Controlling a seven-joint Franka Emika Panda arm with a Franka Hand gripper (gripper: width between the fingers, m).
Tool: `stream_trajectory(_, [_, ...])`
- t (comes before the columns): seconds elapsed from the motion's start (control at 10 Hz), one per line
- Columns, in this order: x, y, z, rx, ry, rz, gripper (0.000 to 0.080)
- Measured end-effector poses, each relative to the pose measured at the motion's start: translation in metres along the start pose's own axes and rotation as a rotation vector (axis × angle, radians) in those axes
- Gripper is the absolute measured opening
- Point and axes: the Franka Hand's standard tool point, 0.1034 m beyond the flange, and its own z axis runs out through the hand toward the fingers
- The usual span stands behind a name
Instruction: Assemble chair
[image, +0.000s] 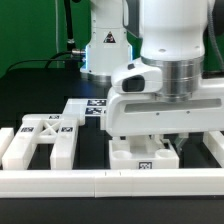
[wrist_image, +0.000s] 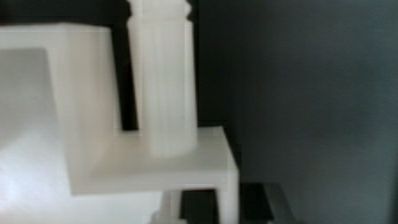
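My gripper (image: 165, 142) hangs low over a chunky white chair part (image: 143, 156) with a square tag on its front, at the exterior view's right. That part hides the fingertips there. A second white chair part, a flat frame with tags (image: 45, 136), lies at the exterior view's left. In the wrist view a white post (wrist_image: 162, 80) stands against a blocky white piece (wrist_image: 107, 150), very close and blurred. Dark shapes at my gripper (wrist_image: 226, 205) flank a narrow white strip. I cannot tell whether the jaws hold it.
A long low white border rail (image: 110, 181) runs along the table's front edge. The marker board (image: 92, 106) lies flat behind the parts. The robot's base (image: 105, 45) stands at the back.
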Motion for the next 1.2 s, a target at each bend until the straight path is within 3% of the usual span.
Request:
stream_trajectory(0.3, [0.014, -0.032, 0.001, 0.005, 0.013, -0.029, 0.0031])
stream_trajectory(0.6, [0.020, -0.052, 0.000, 0.006, 0.025, -0.038, 0.0031])
stream_trajectory(1.1, [0.021, -0.050, -0.003, 0.003, 0.026, -0.040, 0.0031])
stream_trajectory(1.2, [0.023, -0.045, -0.011, -0.002, 0.028, -0.034, 0.0131])
